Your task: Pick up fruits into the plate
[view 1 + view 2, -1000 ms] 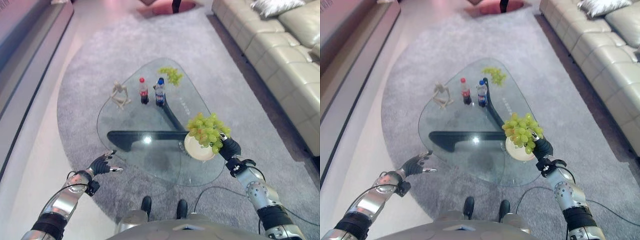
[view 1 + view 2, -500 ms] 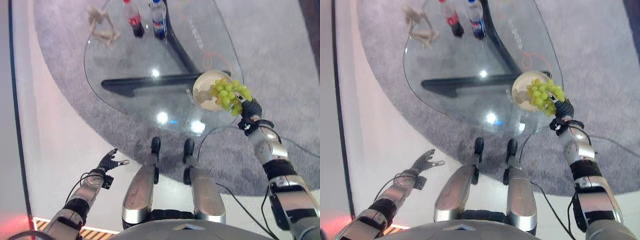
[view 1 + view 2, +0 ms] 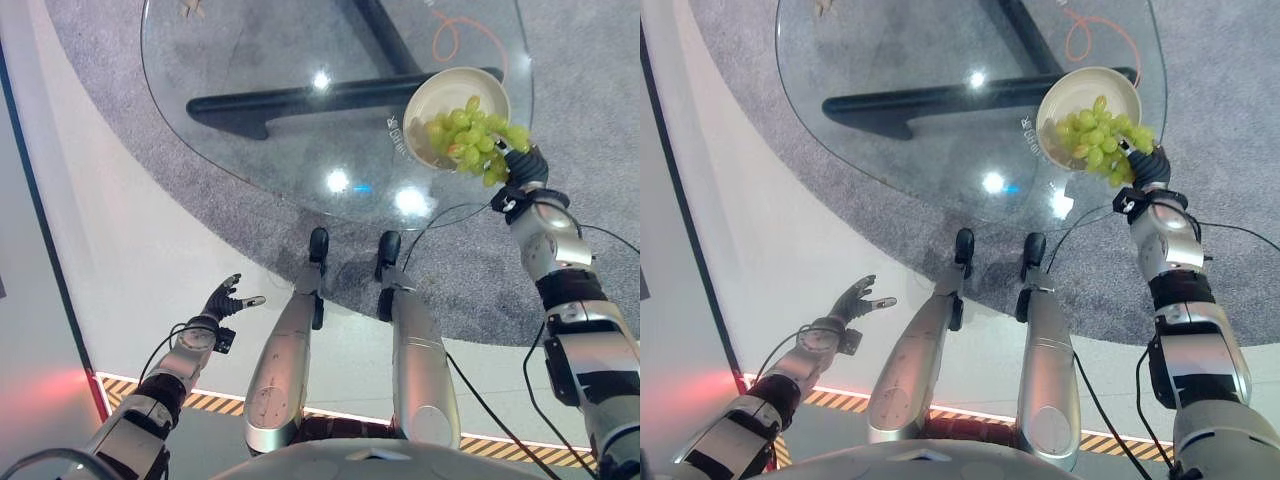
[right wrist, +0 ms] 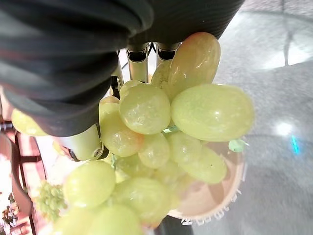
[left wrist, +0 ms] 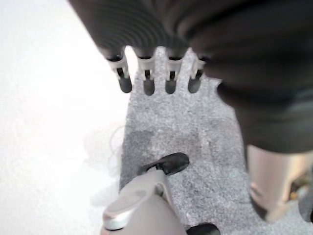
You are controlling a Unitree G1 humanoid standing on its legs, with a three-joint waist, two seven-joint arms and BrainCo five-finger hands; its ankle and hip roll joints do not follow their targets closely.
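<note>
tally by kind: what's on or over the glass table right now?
Bunch of green grapes, held by the right robot hand over the bowl: 1
Cream bowl: 1
Wooden figurine, cut off at the edge: 1
Bottles: 2
Second bunch of green grapes, on the table: 1
Total: 6

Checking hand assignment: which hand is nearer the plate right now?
Right. The right hand holds the bunch of green grapes over the plate on the glass table; the left hand hangs open over the floor, well away.
</note>
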